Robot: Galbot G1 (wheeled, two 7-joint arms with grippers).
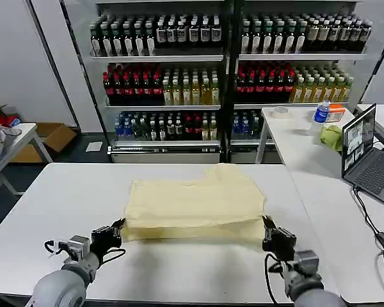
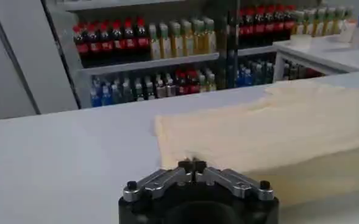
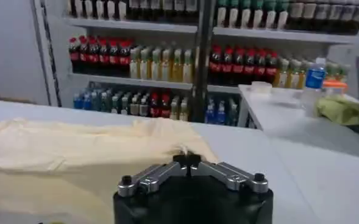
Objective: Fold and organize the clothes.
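Head view: pale yellow thin-cloth T-shirt, folded, mid white surface; left hand, right hand at near corners.

Left wrist: fingers pressed together beside hem.

Right wrist: fingers pressed together. Light, floppy; pinch corners.

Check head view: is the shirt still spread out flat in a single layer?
No: the pale yellow T-shirt lies folded over itself on the white table, a doubled edge along its near side.
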